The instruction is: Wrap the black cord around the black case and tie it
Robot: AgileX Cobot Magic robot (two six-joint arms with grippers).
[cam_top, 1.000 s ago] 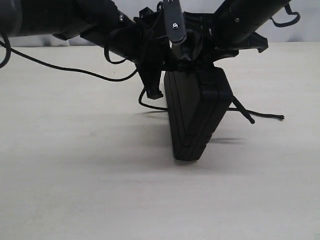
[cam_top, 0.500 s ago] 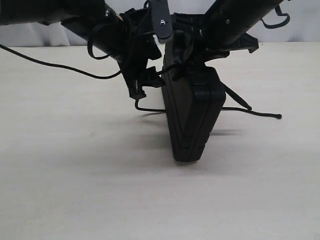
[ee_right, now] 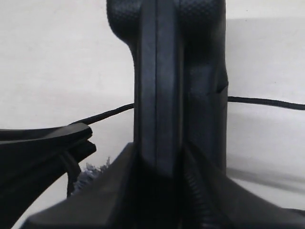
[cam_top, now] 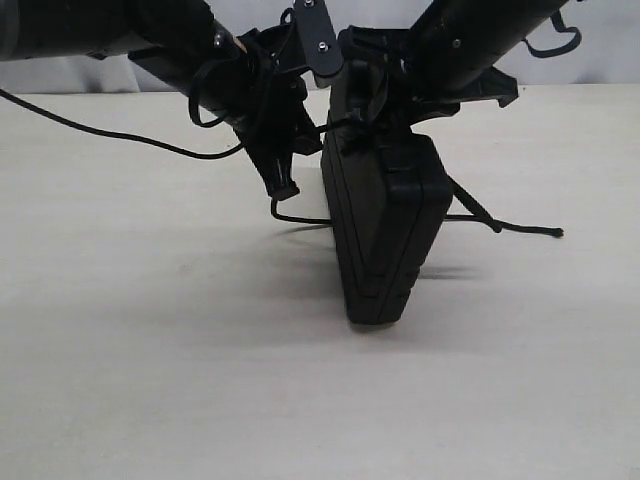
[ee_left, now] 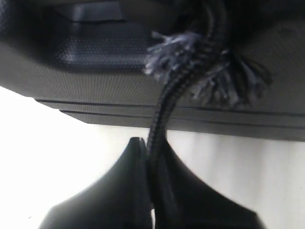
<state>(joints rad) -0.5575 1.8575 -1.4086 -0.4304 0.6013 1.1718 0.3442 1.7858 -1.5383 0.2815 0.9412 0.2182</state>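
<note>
Both arms slope down from above and meet over the black case (cam_top: 385, 230), which stands roughly upright on its narrow edge in the middle of the bench (cam_top: 150, 350). The right gripper (ee_right: 158, 157) clamps the case's upper edge, one finger on each face. The left gripper (ee_left: 148, 145) hangs just beside the case's left face, pressed together and pinching the black cord (ee_left: 164, 102), which runs up to a frayed tuft (ee_left: 169, 47) against the case. Behind the case, the cord's loose tail lies along the bench toward the right edge. A thin arm cable (cam_top: 100, 128) sags over the bench's left side
</note>
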